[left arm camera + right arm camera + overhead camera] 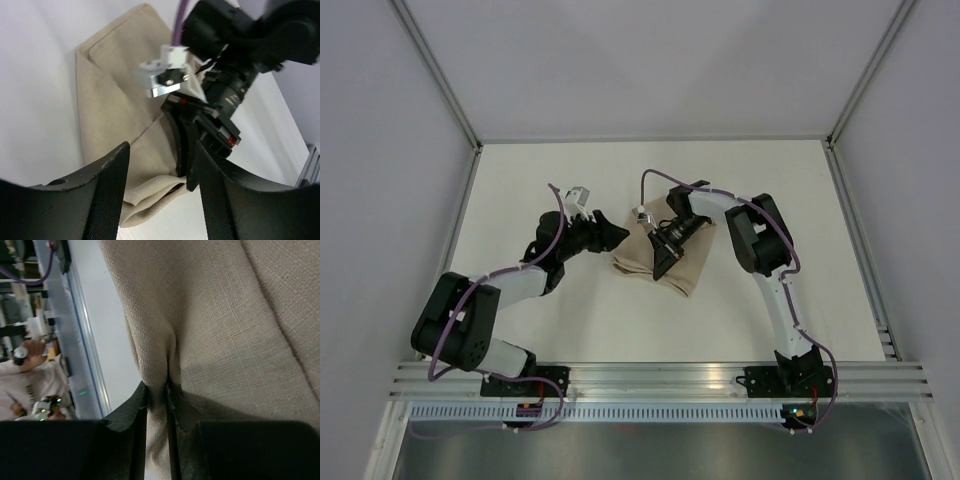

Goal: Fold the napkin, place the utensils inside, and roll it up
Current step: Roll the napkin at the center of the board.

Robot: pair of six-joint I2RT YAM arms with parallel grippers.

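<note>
The beige napkin (pixel 685 262) lies folded on the white table at the centre. My right gripper (pixel 661 262) is shut on a pinched fold of the napkin (pixel 210 315); the cloth bunches between its fingers (pixel 137 405). My left gripper (pixel 617 236) is open and empty, just left of the napkin's edge. In the left wrist view the napkin (pixel 115 100) lies ahead of the open fingers (pixel 107 185), with a thick folded edge between them. The utensils are hidden; none shows in any view.
The table (pixel 520 190) is walled by grey panels on the left, right and back. A metal rail (pixel 660 378) runs along the near edge, with the arm bases on it. The right arm's wrist (pixel 225 80) is close in front of my left gripper.
</note>
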